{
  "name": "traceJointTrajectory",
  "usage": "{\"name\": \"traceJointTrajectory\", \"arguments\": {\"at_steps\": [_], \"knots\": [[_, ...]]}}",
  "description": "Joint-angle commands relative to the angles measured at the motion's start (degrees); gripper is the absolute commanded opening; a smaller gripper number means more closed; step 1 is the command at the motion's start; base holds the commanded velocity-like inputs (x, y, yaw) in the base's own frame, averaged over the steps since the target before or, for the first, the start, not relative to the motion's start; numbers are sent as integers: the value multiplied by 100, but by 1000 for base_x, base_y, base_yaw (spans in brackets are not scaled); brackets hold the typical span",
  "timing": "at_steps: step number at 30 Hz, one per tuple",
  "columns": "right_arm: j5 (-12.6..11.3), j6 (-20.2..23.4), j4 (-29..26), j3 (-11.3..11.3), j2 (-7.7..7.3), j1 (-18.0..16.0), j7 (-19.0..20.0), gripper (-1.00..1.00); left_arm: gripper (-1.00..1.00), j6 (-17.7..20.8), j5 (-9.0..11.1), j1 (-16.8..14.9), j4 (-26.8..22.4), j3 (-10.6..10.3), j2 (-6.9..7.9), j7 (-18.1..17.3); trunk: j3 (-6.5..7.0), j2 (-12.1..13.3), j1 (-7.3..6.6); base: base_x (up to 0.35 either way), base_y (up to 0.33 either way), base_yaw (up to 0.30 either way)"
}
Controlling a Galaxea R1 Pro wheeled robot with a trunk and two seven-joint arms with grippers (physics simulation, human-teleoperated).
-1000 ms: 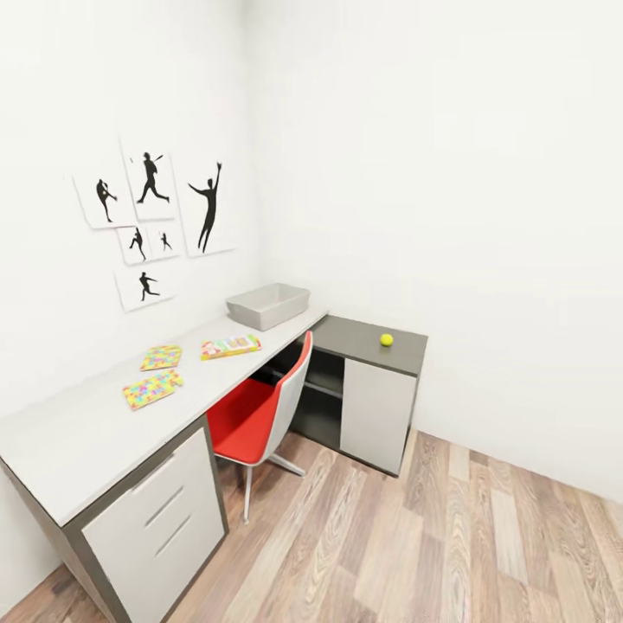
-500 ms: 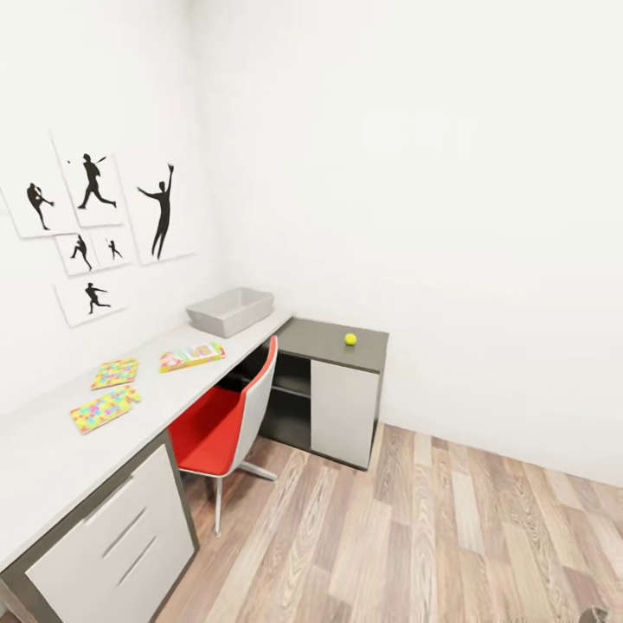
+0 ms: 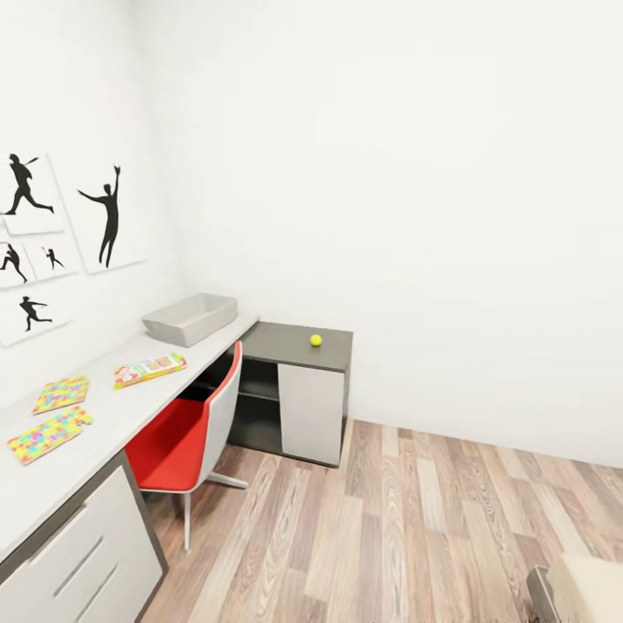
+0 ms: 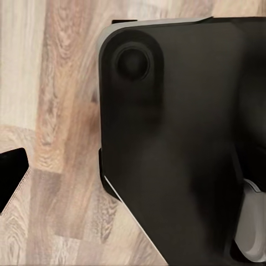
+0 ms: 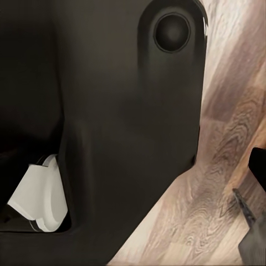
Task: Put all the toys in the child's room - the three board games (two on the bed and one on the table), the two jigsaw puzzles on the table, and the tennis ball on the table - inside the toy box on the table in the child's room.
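The toy box [image 3: 189, 318], a shallow light grey bin, stands at the far end of the white bench [image 3: 108, 414], close to the wall corner, and nothing can be seen inside it from this angle. A colourful board game [image 3: 149, 369] lies flat on the bench just in front of the toy box. Two jigsaw puzzles [image 3: 61, 394] [image 3: 49, 434] lie flat on the near side of it, near each other but apart. The tennis ball [image 3: 316, 340] rests alone on the lower dark grey section [image 3: 277, 339] of the bench, well apart from the toy box. A red chair [image 3: 186, 433] with a pale back is pushed under the bench, and black figure pictures [image 3: 108, 216] hang on the wall above. All these things are well apart from both end effectors, which hang low over the wood floor [image 3: 415, 519] beside the robot's dark body [image 4: 177, 138]. Of the left end effector [image 4: 11, 176] only a dark tip at the picture's edge is visible, and of the right end effector [image 5: 256, 233] only a dark grey tip. I cannot tell whether either one is released or clenched, and nothing is seen held in them.
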Motion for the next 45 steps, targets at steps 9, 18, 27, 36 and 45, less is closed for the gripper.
{"name": "traceJointTrajectory", "arguments": {"at_steps": [9, 18, 27, 36, 45], "knots": [[-7, 2, -4, -5, 2, -1, 2, 100, 100, -27, -8, 1, -1, -26, 3, 1, 157, 358, -198, 0, 0, -278], [-7, 2, -4, -5, 6, -1, 2, 100, 100, -21, -11, 1, -1, -30, 0, 1, 319, 719, -395, 0, 0, -278], [-7, 2, -4, -5, 8, -1, 2, 100, 100, -19, -12, 0, -1, -44, -5, 1, 480, 1080, -593, 0, 0, -278], [-7, 2, -4, -5, 8, -1, 2, 100, 100, -19, -12, 0, -1, -48, -6, 0, 642, 1441, -791, 0, 0, -278], [-7, 2, -4, -5, 14, -1, 2, 100, 100, -21, -10, 0, -1, -49, 3, 1, 803, 1802, -988, 0, 0, -278]]}}
